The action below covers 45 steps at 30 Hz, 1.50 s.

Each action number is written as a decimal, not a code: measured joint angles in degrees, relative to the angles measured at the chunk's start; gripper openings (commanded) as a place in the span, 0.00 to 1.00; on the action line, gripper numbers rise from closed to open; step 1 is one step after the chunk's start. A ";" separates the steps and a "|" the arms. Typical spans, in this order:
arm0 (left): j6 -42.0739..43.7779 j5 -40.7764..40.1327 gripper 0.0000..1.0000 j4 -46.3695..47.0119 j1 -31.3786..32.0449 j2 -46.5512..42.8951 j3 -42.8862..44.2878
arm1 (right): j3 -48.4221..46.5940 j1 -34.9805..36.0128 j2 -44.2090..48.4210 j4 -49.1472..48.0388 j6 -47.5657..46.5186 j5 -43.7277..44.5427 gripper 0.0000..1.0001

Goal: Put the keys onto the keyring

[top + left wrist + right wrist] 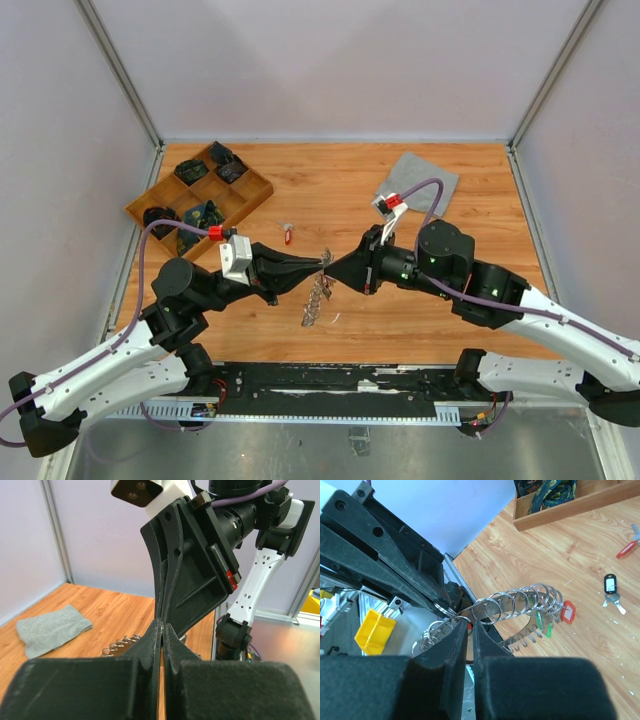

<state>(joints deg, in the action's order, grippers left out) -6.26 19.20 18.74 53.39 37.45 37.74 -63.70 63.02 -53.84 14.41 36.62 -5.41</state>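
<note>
Light bright, even and diffuse from overhead in all 3 views; shadows on the table (pixel 480 200) are soft and short, faint under the arms, and the back wall (pixel 330 60) is evenly lit. Wrist cams: the near, dark bulk of the left gripper (pixel 161 629) and right gripper (pixel 470 626) is out of focus, bkgd sharper, w/ small bright glints on the keyring (pixel 520 597). Top view sharp edge to edge.
</note>
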 measured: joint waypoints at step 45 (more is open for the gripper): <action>-5.70 10.05 0.01 11.23 0.00 2.01 -0.04 | 1.29 0.00 4.63 -5.64 -38.82 -19.37 0.27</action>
<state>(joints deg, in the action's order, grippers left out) -11.97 29.26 29.98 53.39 39.46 37.69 -62.41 63.02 -49.21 8.78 -2.20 -24.77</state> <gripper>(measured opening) 0.020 0.273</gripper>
